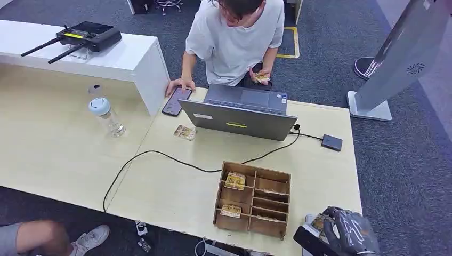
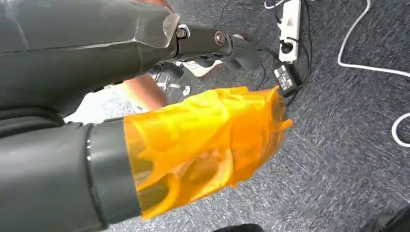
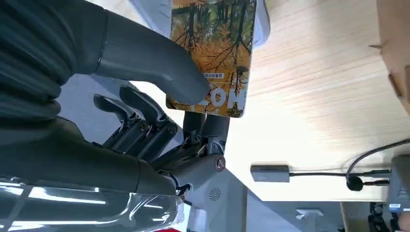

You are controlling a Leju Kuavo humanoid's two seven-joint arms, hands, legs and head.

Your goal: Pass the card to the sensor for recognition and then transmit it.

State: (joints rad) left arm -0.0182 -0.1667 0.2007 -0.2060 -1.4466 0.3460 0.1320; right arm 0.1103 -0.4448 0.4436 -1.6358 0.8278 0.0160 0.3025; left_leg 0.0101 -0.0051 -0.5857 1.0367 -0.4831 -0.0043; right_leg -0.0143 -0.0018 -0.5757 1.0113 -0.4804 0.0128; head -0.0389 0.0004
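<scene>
Pale wooden table (image 1: 160, 192) carries a compartmented wooden box (image 1: 253, 198) with cards in it, an open laptop (image 1: 241, 113), a loose card (image 1: 185, 132) and a small dark sensor (image 1: 331, 142) on a cable, while a person in a white shirt (image 1: 234, 37) leans over a phone (image 1: 176, 101). At the table's near right corner, the robot's right hand (image 1: 349, 230) pinches an autumn-forest card (image 3: 215, 53) between thumb and fingers. Its left hand (image 2: 208, 43) hangs over grey carpet; whether its fingers are spread or curled cannot be told.

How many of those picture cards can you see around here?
5, possibly more hidden: one pinched in the right robot hand (autumn-forest picture card), one loose on the table, two in the compartmented wooden box, one in the person's hand.
</scene>
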